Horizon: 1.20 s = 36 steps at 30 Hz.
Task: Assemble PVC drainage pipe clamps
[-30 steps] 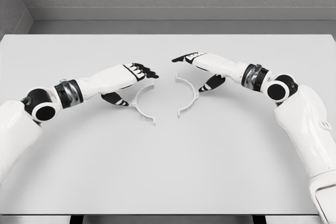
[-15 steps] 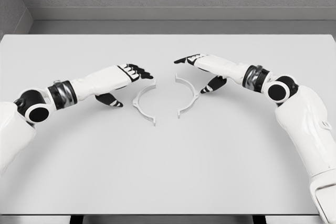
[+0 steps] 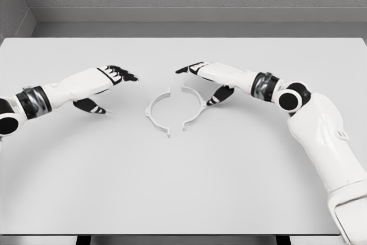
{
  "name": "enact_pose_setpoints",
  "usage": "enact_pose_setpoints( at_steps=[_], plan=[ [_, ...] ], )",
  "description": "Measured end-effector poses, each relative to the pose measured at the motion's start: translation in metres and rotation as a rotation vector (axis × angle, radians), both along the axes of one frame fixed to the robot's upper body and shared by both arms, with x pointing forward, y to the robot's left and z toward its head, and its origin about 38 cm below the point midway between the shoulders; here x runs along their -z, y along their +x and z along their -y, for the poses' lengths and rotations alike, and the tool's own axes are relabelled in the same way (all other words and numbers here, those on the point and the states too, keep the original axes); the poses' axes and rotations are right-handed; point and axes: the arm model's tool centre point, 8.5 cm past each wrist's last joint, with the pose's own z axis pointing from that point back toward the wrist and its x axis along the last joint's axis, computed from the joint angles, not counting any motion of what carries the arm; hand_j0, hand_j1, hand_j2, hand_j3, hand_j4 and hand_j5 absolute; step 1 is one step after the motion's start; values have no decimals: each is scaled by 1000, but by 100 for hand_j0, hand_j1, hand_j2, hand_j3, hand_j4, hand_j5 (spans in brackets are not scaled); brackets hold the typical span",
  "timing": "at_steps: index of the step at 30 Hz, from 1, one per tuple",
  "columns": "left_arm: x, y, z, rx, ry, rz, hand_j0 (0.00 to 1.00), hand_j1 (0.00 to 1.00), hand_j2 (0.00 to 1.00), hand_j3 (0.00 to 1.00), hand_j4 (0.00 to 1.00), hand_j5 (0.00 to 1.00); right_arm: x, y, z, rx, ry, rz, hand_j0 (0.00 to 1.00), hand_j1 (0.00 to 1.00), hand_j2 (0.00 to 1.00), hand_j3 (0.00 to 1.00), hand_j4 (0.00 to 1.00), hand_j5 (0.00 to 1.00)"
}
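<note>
We work over a broad pale surface [image 3: 183,187], with our 2 white arms reaching in from either side toward its middle. Our right hand [image 3: 207,81] sits closest to the work: its fingers stretch flat and hold nothing, fingertips pointing toward the left, thumb hanging just beside the outer curve of the right clamp half [image 3: 194,107]. Our left hand [image 3: 106,84] hovers well apart from the left clamp half [image 3: 156,110], off to that part's left, fingers likewise extended and empty. The 2 clamp halves lie flat near the centre of the surface, open sides facing each other like brackets, each arc's long axis running from far to near. A narrow gap separates their ends at top and bottom, so the ring is not yet closed. We judge that the next push must travel sideways, from the right half toward the left one, and our right hand is the nearer one for it.
</note>
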Motion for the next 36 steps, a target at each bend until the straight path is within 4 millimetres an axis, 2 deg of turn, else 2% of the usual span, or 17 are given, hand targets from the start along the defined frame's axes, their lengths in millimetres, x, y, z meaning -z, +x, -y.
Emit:
enact_pose_setpoints(
  at_steps=[4,13,16,23,24,25,27,29,30,32,34,36],
  plan=[
    [-8,1,-17,-30,6,8,100,100,100,100,100,100,-1,0,-6,-11,1,3,98,98,98,98,98,98],
    [-10,0,-22,-38,6,10,100,100,100,100,100,100,-19,12,-2,-2,-8,32,98,98,98,98,98,98],
    [-8,-1,-14,-24,-2,8,100,100,100,100,100,100,-17,13,-4,0,-15,25,98,98,98,98,98,98],
    [5,-1,28,43,-55,-7,100,100,100,100,100,100,-12,15,-15,-8,-20,10,98,98,98,98,98,98],
    [5,0,33,51,-63,-6,100,100,100,100,100,100,-15,17,-16,-8,-19,14,98,98,98,98,98,98],
    [6,0,37,56,-68,-8,100,100,100,100,100,100,-30,24,-15,-6,-17,43,99,99,99,99,99,99],
    [8,0,42,63,-74,-10,100,100,100,100,100,100,-59,34,7,35,0,101,99,99,99,99,99,99],
    [8,0,45,67,-77,-11,100,100,100,100,100,100,-90,37,41,91,28,176,99,99,99,99,99,99],
    [8,-1,46,69,-78,-10,100,100,100,100,100,100,-95,32,60,117,45,193,99,99,99,99,99,99],
    [9,-2,50,78,-85,-10,100,100,100,100,100,100,-64,2,104,162,69,144,100,100,100,100,100,100],
    [10,-3,56,90,-88,-12,100,100,100,100,100,100,-42,-43,143,178,100,99,100,100,100,100,100,100],
    [11,-3,60,98,-90,-13,100,100,100,100,100,100,-56,-81,176,193,133,130,100,100,100,100,100,100]
  ],
)
